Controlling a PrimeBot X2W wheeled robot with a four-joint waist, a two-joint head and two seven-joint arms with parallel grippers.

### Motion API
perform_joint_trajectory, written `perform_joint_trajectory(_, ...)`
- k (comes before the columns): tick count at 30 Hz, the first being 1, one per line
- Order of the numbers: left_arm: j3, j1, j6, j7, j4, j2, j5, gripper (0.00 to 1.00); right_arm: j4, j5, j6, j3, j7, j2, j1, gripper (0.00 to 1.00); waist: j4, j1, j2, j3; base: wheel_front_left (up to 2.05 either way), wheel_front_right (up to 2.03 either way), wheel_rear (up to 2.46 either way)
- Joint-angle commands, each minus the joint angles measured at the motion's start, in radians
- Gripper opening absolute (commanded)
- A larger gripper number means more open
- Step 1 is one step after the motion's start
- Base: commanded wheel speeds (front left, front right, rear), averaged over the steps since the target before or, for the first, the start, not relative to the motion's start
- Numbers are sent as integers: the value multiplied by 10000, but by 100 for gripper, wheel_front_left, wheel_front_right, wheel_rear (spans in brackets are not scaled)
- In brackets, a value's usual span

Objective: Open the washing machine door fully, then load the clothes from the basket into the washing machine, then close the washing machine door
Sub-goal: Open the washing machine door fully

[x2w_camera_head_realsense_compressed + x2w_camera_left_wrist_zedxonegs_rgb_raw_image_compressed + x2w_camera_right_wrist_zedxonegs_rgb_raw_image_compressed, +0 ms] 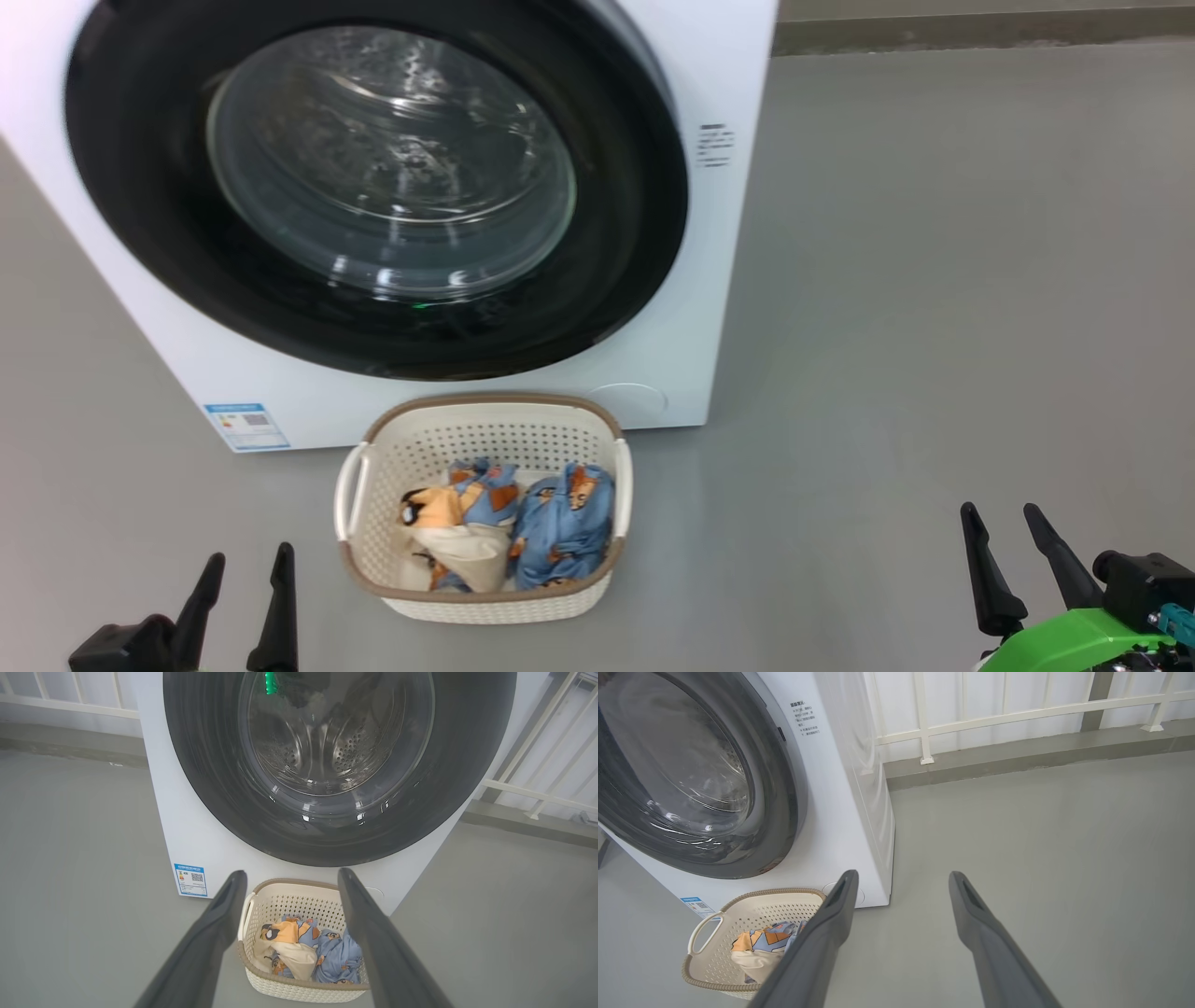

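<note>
Left claw (250, 555), right claw (998, 510) both spread, empty, fingers up, flanking basket (495, 607).

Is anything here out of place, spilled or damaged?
Nothing stands out. The light-blue printed clothes all lie inside the cream perforated plastic basket, upright on the grey floor before the white washing machine; its round black-rimmed glass door looks intact.

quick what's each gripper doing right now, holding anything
Left gripper: open, holding nothing.
Right gripper: open, holding nothing.
</note>
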Motion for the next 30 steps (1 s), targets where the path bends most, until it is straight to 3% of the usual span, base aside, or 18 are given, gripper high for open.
perform_joint_trajectory(1, 341, -492, -16, -65, -241, 293, -93, 100, -219, 26, 16, 256, -122, -121, -68, 100, 4, 0, -1, 11, 72, 72, -144)
perform_joint_trajectory(20, 131, -473, -16, -65, -350, 203, -60, 100, -226, 124, 16, 316, -122, -104, -106, 100, 77, 0, -1, 13, 17, 17, -34)
perform_joint_trajectory(21, 123, -465, -16, -65, -379, 166, -66, 100, -259, 158, 16, 304, -122, -87, -130, 93, 82, 0, -1, 23, 0, 0, 0)
perform_joint_trajectory(22, 118, -453, -16, -65, -407, 127, -73, 100, -284, 211, 16, 294, -122, -66, -155, 60, 88, 0, -1, 33, 0, 0, 0)
perform_joint_trajectory(25, 98, -411, -16, -65, -460, 24, -85, 100, -312, 344, 16, 329, -122, -27, -265, 4, 106, 0, -1, 71, 0, 0, 0)
perform_joint_trajectory(30, -24, -398, -16, -65, -477, -131, -125, 100, -456, 646, 16, 504, -122, 103, -652, 0, 159, 0, -1, 172, 0, 0, 0)
